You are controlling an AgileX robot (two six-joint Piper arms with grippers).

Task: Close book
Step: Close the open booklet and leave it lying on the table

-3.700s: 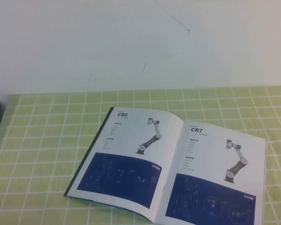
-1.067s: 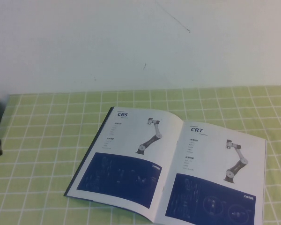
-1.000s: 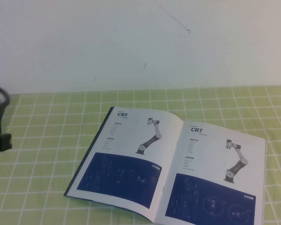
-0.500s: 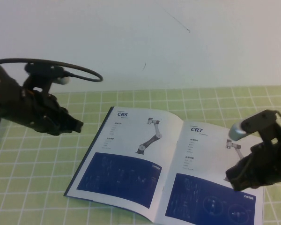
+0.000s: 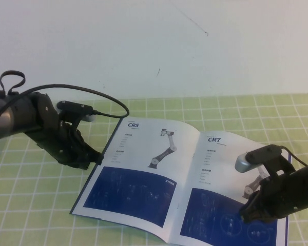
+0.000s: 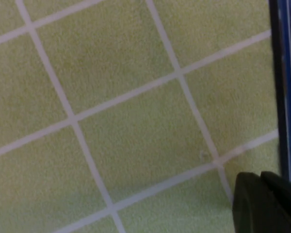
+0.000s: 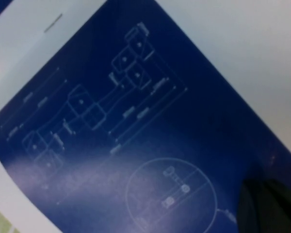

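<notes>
Pale green tabletop point(image 5: 36, 205), checked with thin white lines. White book point(image 5: 143, 143) pages with dark navy panels carrying faint pale line drawings; dark blue cover edge. Matte black left hand point(image 5: 96, 158) at the book's left edge. Black right hand point(image 5: 248, 214) over the right page's navy panel. Off-white wall point(image 5: 143, 51) behind.
</notes>
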